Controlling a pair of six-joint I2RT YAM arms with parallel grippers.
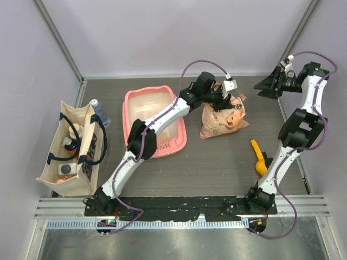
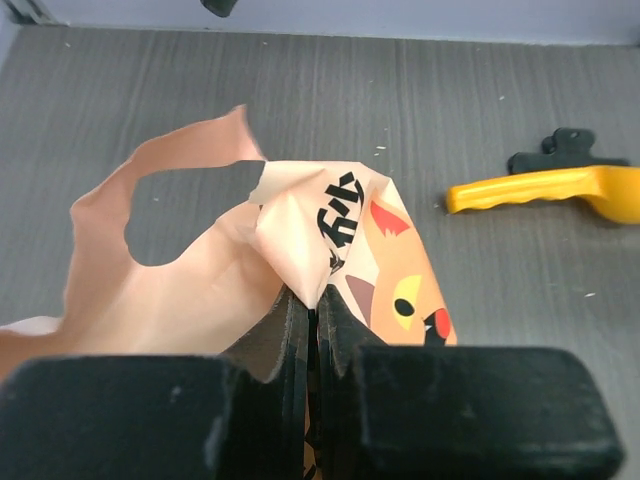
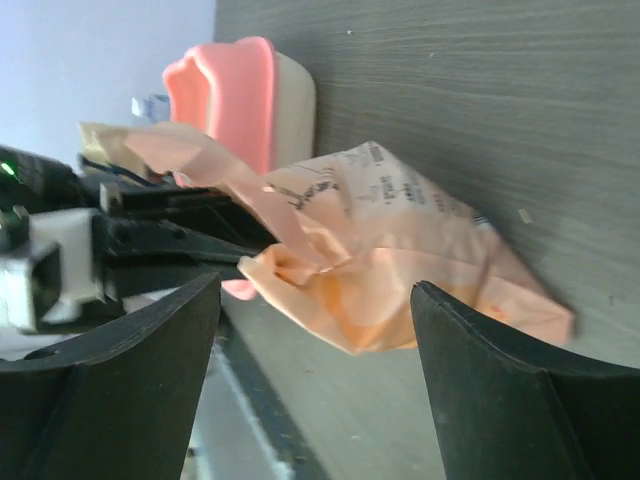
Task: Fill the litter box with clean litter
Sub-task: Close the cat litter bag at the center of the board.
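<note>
Right of the litter box (image 1: 128, 111), just beside it: peach bag (image 1: 223, 120) on the table. Left gripper (image 2: 312, 300) pinches the bag's crumpled top, jaws pressed tight on the plastic. Right gripper (image 1: 265, 88) raised, well right of the box, past the bag; jaws spread wide, holding nothing. Scoop (image 1: 260, 157) also right of the box. Tote (image 1: 73, 149) to its left.

The left arm (image 1: 162, 116) and right arm (image 1: 279, 160) are slim white-shelled links joined by chunky black joint housings, each trailed by a looping purple cable (image 1: 201, 60). A boxy white camera block (image 1: 230, 85) sits at the left wrist. The left gripper (image 2: 312, 300) has narrow matte-black fingers with ridged inner faces. The right gripper (image 3: 315, 290) has broad, curved black ones.
</note>
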